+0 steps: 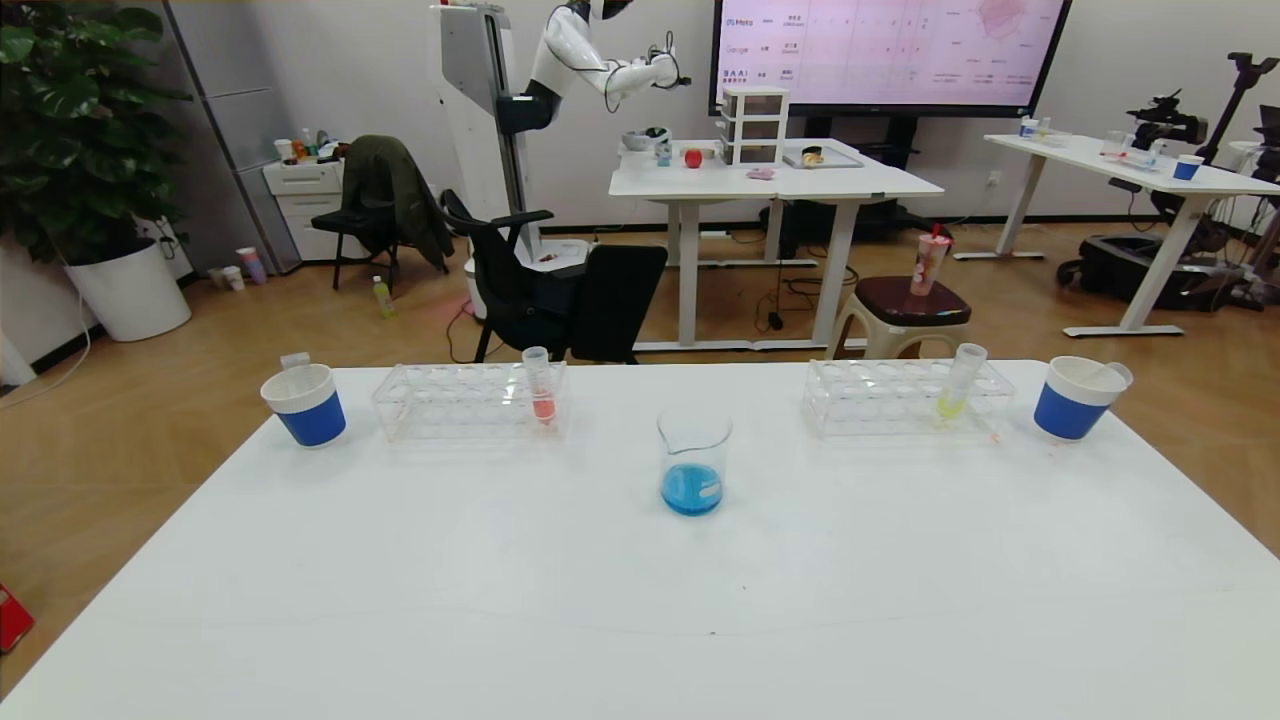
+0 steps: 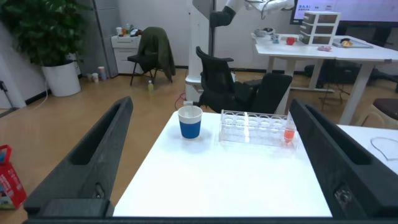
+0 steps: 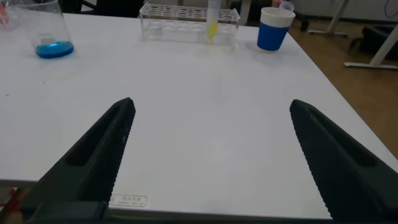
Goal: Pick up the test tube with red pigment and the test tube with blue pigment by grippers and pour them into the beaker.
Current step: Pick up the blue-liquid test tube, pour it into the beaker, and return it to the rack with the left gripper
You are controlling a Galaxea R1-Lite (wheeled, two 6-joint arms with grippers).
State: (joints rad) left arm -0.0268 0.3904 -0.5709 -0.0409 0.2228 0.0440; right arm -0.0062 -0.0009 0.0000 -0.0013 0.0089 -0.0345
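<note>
Both arms are hanging back over the near edge of the white table [image 1: 640, 600], out of the head view. Left gripper [image 2: 211, 104] is sitting with jaws wide apart and nothing between them. Right gripper [image 3: 211, 104] is the same.

Beaker [image 1: 693, 465] is standing upright mid-table between the two racks, already holding blue liquid. No blue-filled tube is showing anywhere. A clear tube top [image 1: 295, 359] is poking out of the left paper cup [image 1: 305, 405], and another [image 1: 1118, 375] out of the right paper cup [image 1: 1075, 398]. I can't tell what they hold.

I'm reading those as the test tube with blue pigment and possibly the test tube with red pigment, already emptied, but I'm not confirming that.

The left rack [image 1: 470, 400] is holding one red-liquid tube [image 1: 541, 385] at its beaker-side end. The right rack [image 1: 905, 397] is holding a yellow-liquid tube [image 1: 958, 385], which isn't ours.

If red is still owed, I'm suggesting this for the left arm:
- Come straight down on the tube's upper part, above the rack top.
- Close gently, since the thin plastic is slippery.
- Lift vertically until it's clear of the hole.
- Carry it over the beaker rim before tilting.
- Tip slowly, mouth inside the rim.

Keep the right arm clear of the beaker.
</note>
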